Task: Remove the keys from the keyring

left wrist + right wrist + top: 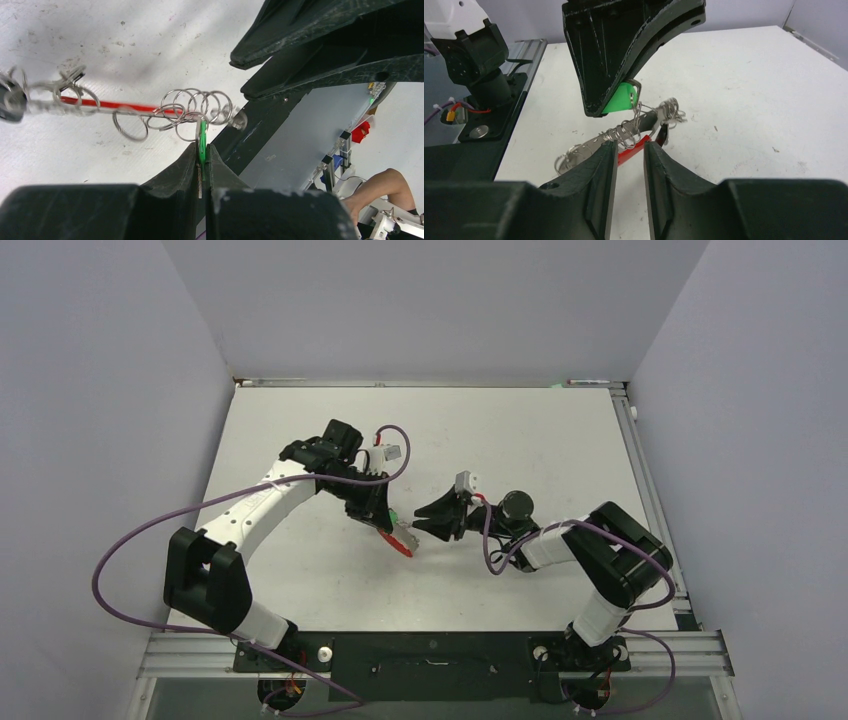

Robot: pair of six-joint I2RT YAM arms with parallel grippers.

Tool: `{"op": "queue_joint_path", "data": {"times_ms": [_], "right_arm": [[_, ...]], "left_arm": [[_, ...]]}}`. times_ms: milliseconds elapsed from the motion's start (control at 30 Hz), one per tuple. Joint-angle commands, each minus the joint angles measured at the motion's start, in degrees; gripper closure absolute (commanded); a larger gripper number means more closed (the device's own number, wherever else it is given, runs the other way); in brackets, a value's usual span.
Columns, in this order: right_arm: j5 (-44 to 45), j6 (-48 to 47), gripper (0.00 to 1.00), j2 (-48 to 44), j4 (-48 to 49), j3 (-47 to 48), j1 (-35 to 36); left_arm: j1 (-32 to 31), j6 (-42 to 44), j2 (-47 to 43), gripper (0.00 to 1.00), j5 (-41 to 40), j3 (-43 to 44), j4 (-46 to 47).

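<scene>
I found left gripper [201, 148] clamped on green key [202, 133], right gripper [630, 150] apart; I judged keyring [115, 105] needed pinning before pulling.

So the left arm [255, 508] rises from its base at the near edge, elbow out toward the left edge, then swings in to mid-table with the wrist bent down. Its left gripper [387, 523] points down at a slant, jaws squeezed tight on the green-headed key [620, 100]. The right arm [575, 545] sits folded low by the right edge, forearm reaching toward the middle. The right gripper [422, 521] lies nearly flat, tips right beside the other's, fingers [599, 170] a sliver apart. They're not pinching anything.
</scene>
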Motion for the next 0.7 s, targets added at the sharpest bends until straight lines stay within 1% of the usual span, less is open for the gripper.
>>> {"op": "queue_joint_path", "data": {"times_ms": [0, 200, 400, 667], "right_arm": [[-3.0, -3.9, 0.71, -3.5, -4.9, 2.4, 0.1], [-2.6, -4.5, 0.69, -3.4, -10.1, 5.6, 0.2], [-5.0, -4.3, 0.66, -3.7, -13.3, 8.2, 0.3], [-5.6, -5.3, 0.67, -3.8, -22.2, 11.4, 1.6]], "left_arm": [[-0.1, 1.5, -0.8, 1.0, 0.3, 2.9, -0.6], [-0.4, 1.8, -0.6, 1.0, 0.5, 3.1, -0.8], [-1.0, 2.2, -0.1, 1.0, 0.4, 3.6, -1.0], [-1.4, 1.5, 0.1, 1.0, 0.2, 4.0, -0.9]]}}
